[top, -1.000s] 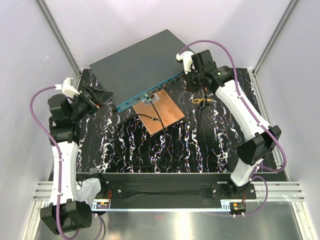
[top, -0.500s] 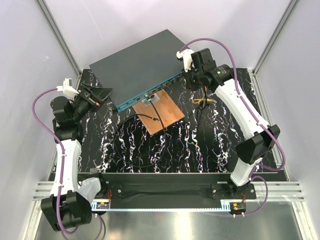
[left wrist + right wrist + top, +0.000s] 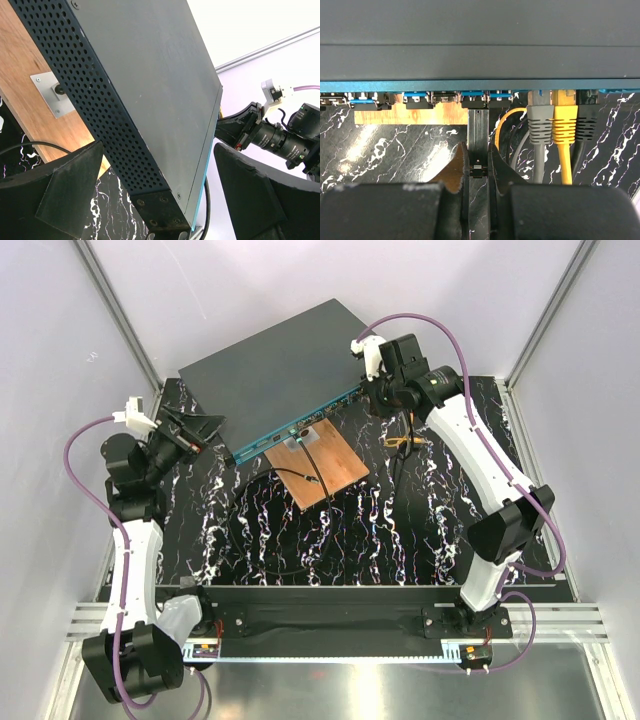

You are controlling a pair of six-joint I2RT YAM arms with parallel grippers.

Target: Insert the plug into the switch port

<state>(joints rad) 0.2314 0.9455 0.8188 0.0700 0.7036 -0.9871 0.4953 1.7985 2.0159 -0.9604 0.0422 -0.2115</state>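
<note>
Step in hand: I judge this to be the final push of the insertion, with the plug point(image 3: 478, 125) lined up on a port point(image 3: 474, 98) and not clearly seated.
Right gripper: my right gripper point(image 3: 477, 149) is closed almost fully, pinching the black plug by its sides near the latch end.
Left gripper: my left gripper point(image 3: 205, 427) is spread wide, one finger on each side of the switch's left front corner. I cannot tell whether either finger touches the box.
Switch: the switch point(image 3: 280, 365) lies along the far edge of the counter point(image 3: 250, 530), nearer the far-left corner. Its teal front face runs diagonally toward the far-right.
Plug to port: the plug points straight at the teal face. Its nose is at the mouth of a port near the right end of the row, directly ahead of my fingertips.
Neighbours: a grey cable point(image 3: 539, 125), a yellow cable point(image 3: 564, 125) and a black cable point(image 3: 586, 122) already sit in the ports just right of mine.
Wooden board: a brown board point(image 3: 322, 465) lies just in front of the switch.
Next move: a short straight push along the plug's axis with no twist, while the left gripper braces the box.
</note>
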